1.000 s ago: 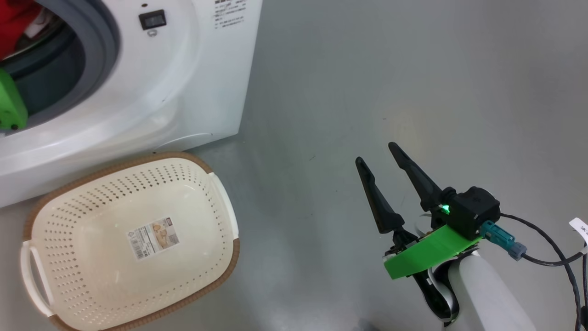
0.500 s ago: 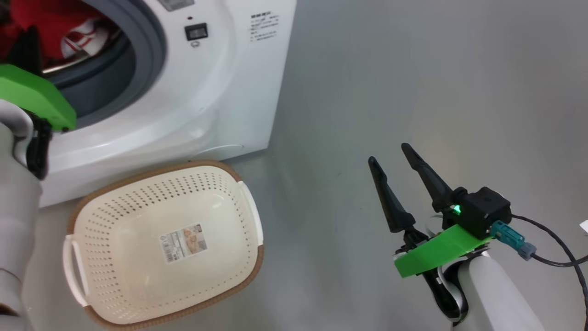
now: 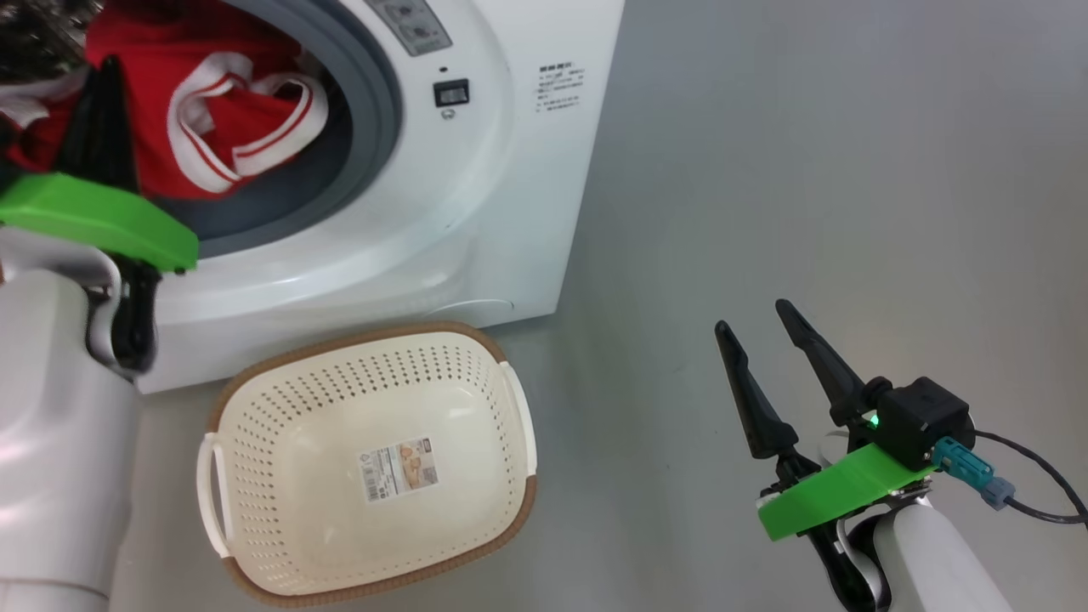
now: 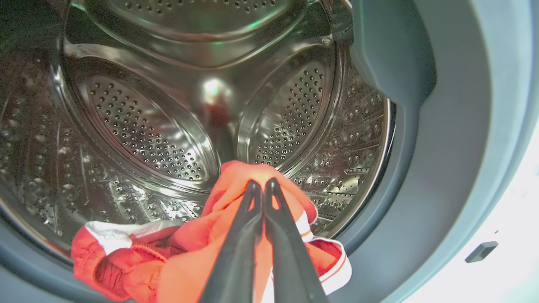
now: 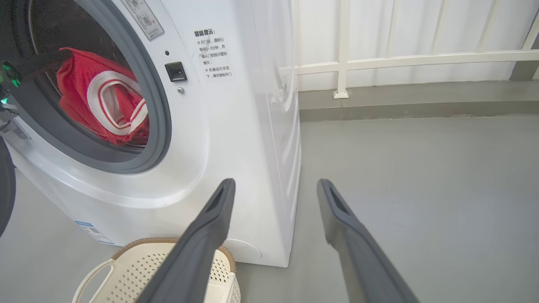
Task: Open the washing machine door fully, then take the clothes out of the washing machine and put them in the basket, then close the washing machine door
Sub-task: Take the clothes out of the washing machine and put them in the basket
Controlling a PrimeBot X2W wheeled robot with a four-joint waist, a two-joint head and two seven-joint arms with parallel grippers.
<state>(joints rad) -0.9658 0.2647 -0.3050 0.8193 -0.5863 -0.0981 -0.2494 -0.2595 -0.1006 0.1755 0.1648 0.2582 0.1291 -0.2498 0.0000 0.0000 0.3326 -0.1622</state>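
The washing machine [image 3: 501, 195] stands at upper left, with red-and-white clothes [image 3: 221, 127] bunched in its mouth. The left gripper [image 3: 104, 72], its 2 fingers pressed together, reaches into them. The basket [image 3: 365, 334] sits on the grey floor [image 3: 807, 170] just in front. The right gripper [image 3: 752, 316] hovers spread at lower right.

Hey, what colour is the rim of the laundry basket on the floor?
Brown, with a woven look: the rim edges the cream-white basket. The head view shows it best.

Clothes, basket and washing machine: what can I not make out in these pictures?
- clothes: left wrist view, the shut left pincer covers their middle; garment count unclear.
- basket: right wrist view, cut by bottom edge, partly behind the right pincer.
- washing machine print: head view, too small.
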